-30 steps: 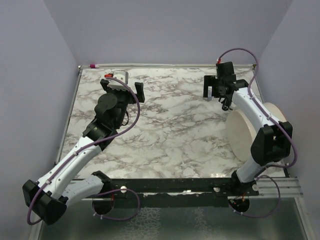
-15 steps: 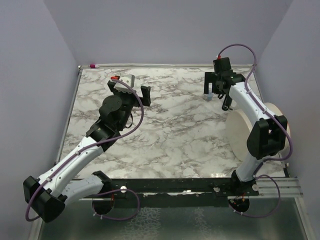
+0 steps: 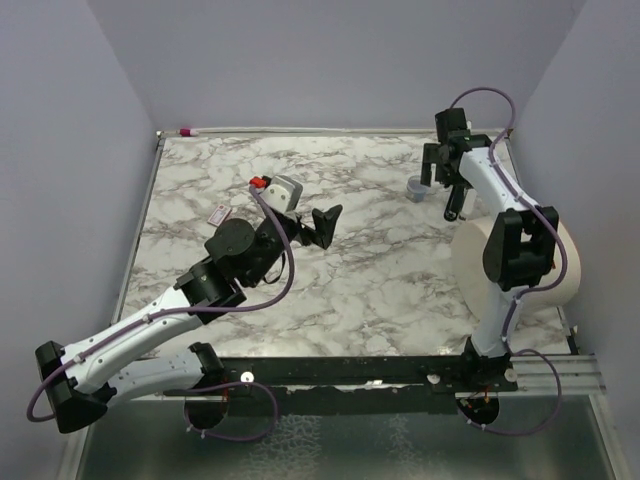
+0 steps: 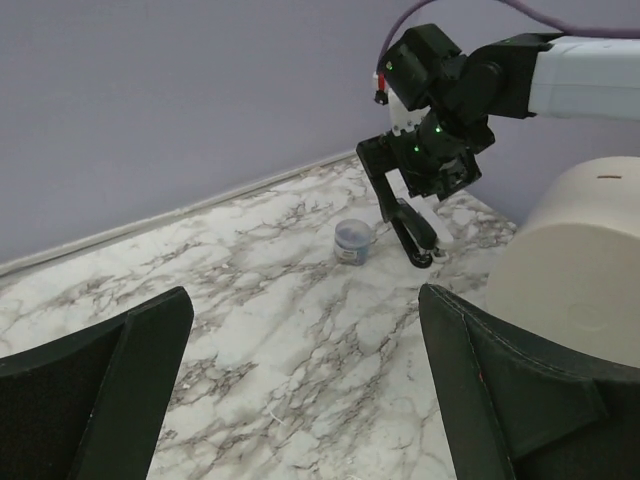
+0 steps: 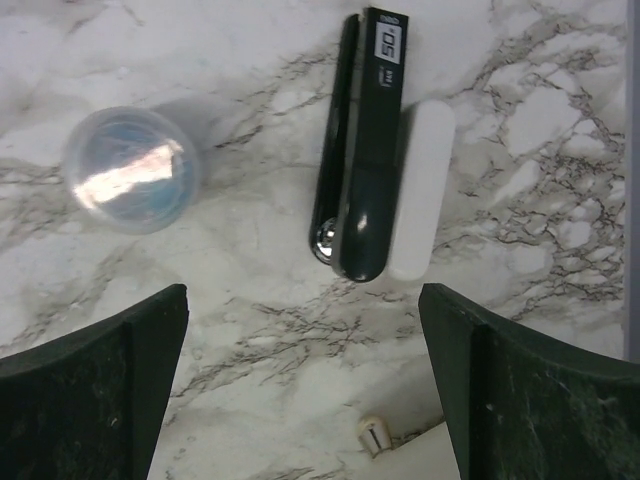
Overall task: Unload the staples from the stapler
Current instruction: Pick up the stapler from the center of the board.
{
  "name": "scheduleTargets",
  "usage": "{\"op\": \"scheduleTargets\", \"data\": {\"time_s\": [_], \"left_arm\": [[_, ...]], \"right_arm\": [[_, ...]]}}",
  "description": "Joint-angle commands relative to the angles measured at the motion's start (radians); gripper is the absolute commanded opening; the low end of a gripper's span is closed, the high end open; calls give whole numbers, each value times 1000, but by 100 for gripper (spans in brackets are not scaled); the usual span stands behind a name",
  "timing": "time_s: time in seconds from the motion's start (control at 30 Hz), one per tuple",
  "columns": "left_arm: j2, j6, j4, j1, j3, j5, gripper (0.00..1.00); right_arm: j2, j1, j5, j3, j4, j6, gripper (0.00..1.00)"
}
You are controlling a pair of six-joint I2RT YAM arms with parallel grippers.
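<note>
Black and glossy, the stapler [image 5: 368, 150] lies flat on the marble table [image 5: 250, 330] near its far right corner. A white bar [image 5: 421, 190] is pressed along one side of it, and a clear round tub [image 5: 130, 182] sits well apart on the other. The right gripper [image 5: 302, 295] hovers above it with jaws spread wide and nothing in them. The left gripper [image 4: 305, 295] hangs over mid-table, equally wide and empty. The step in hand appears to be the reach for the stapler. To do it well, the right arm should shift sideways until the black body sits centred between the fingers, which face across its narrow width. It should then descend slowly and pinch that body alone, since the white bar could be caught too. Counted: one stapler, one white bar, one tub, one small cream peg [image 5: 372, 435], one large cream roll [image 4: 575, 280], two grippers. Staples: none that I can make out.
</note>
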Motion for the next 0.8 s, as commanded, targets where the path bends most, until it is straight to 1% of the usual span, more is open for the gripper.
{"op": "scheduleTargets", "data": {"time_s": [0.0,0.03,0.07,0.13,0.27,0.43,0.53,0.7,0.77], "left_arm": [[-36,82,51,-40,-16,-99,99],[-37,92,52,-47,-18,-117,99],[-37,100,55,-54,-20,-130,99],[-37,112,58,-66,-21,-140,99],[-34,119,61,-76,-23,-142,99],[-27,119,56,-77,-18,-141,99],[-19,118,51,-73,-16,-138,99],[-11,108,47,-60,-13,-125,99],[-11,107,44,-52,-12,-124,99]], "right_arm": [[110,-39,-3,118,-106,2,95],[140,-43,3,157,-126,4,93],[168,-50,17,198,-156,15,89],[221,-65,32,278,-211,21,77],[306,-91,6,399,-318,32,73],[309,-106,-6,350,-317,58,71],[314,-125,-34,315,-307,68,65],[330,-130,-87,289,-290,64,65],[340,-130,-94,290,-292,61,59]]}}
